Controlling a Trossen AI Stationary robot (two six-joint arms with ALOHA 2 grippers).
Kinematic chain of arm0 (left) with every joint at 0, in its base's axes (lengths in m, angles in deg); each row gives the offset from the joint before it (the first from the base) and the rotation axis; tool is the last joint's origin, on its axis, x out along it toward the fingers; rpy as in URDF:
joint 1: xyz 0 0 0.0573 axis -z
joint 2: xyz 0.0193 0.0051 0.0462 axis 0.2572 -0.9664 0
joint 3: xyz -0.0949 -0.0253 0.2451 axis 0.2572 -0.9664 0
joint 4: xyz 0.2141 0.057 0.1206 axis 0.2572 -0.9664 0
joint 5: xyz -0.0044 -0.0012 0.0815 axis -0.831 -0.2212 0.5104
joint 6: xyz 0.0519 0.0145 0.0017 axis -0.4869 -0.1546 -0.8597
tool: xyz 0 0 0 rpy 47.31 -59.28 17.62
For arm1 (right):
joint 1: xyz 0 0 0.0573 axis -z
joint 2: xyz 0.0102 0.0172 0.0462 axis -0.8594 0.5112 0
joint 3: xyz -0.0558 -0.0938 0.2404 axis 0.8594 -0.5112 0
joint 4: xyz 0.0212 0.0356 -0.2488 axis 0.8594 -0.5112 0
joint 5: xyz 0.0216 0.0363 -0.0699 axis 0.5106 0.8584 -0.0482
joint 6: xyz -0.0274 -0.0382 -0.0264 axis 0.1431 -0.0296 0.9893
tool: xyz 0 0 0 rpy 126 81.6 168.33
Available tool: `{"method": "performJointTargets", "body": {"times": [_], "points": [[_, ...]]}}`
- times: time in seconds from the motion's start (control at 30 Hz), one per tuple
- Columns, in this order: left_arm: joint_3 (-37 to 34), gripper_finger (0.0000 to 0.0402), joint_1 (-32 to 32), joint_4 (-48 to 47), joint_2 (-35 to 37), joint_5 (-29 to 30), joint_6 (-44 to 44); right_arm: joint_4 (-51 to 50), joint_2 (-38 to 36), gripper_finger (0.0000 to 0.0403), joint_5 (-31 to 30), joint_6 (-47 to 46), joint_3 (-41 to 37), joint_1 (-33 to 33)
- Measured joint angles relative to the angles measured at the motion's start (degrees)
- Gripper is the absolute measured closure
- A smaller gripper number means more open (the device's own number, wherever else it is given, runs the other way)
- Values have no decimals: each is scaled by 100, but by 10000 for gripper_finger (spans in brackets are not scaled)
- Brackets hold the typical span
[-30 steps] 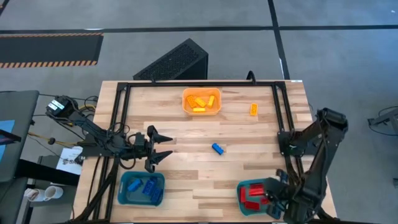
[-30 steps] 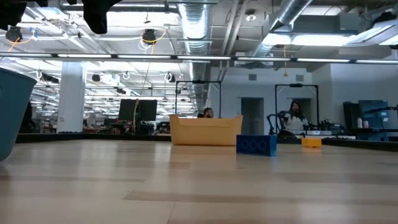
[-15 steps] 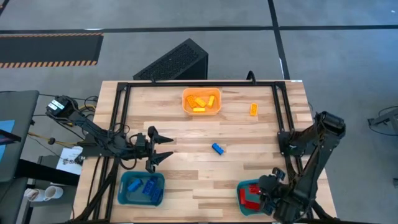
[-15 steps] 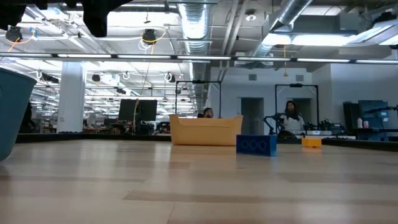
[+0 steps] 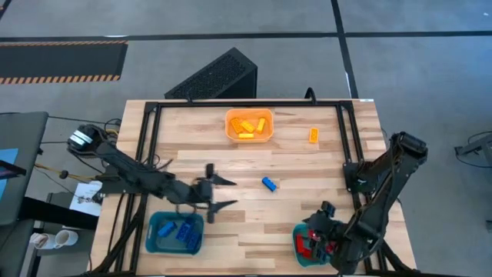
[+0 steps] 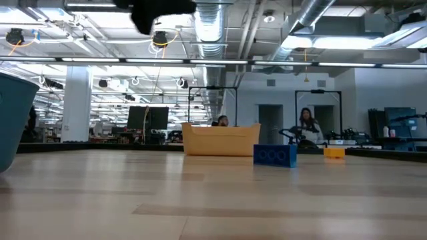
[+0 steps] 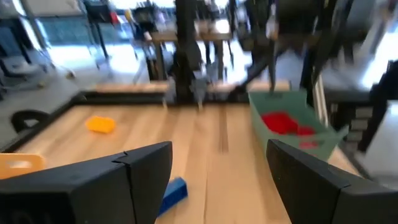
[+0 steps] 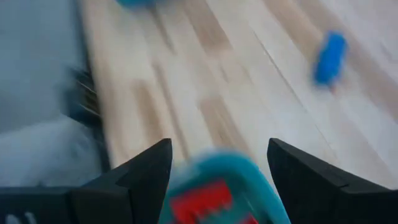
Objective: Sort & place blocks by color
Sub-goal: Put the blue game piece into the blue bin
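Spread and empty, the right gripper [image 5: 317, 231] has risen above the red blocks [image 5: 310, 242]; the left gripper [image 5: 227, 192], also spread empty, has advanced toward the blue block [image 5: 269, 184].

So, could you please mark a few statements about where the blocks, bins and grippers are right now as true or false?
1. A blue block lies loose on the table. True.
2. The orange bin holds red blocks. False: it holds yellow-orange blocks; the red blocks are in the teal bin under the right gripper.
3. The left gripper is open, with nothing between its fingers. True.
4. The right gripper holds a blue block. False: it is open above the red blocks.
5. A loose yellow-orange block lies inside the orange bin. False: it lies on the table beside that bin.
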Motion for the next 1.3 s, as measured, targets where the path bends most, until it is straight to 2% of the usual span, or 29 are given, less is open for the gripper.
{"method": "performJointTargets", "body": {"times": [0.13,0.27,0.4,0.57,0.7,1.0,1.3], "points": [[1005,152,-471,-1192,-675,-809,-53,1360,-289,117,-505,1532,0,-8],[1913,152,-962,-2059,-1427,-1565,-355,2627,-461,117,-516,2936,4,-63],[2660,152,-1423,-2700,-2138,-2393,-742,3314,-466,117,-354,3625,4,-139],[3313,152,-1927,-3170,-2860,-2837,-1127,3363,-405,117,-314,3718,-54,-276],[3578,152,-2256,-3284,-3327,-3139,-1310,3346,-409,117,-357,3688,-200,-308],[3622,152,-2558,-3243,-4028,-3353,-1368,3345,-412,117,-332,3315,-612,-253],[3620,163,-2551,-3285,-4123,-3329,-1319,3354,-416,117,-319,3238,-826,-65]]}}
